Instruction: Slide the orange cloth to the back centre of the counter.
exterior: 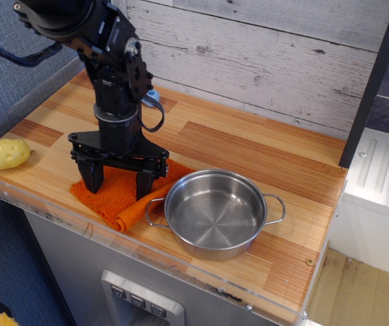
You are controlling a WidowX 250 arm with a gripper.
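i see my claw [118, 182] with its two black fingers spread wide apart, released, both tips pressed down on the orange cloth [123, 195]; nothing is grasped between them. the left finger [94, 175] stands on the cloth's left part, the other [144, 183] near its right edge. the arm [113, 75] rises straight above the claw, with a dark cable looping beside it.

the cloth lies near the front edge of the counter [248, 153], left of centre, rumpled, with a fold bulging at its front corner. its right edge is just beside the left handle of the steel pot [216, 214], perhaps touching; i cannot tell. the pot stands upright, with nothing in it.

a yellow potato [7, 153] sits at the counter's far left, well apart from the cloth.
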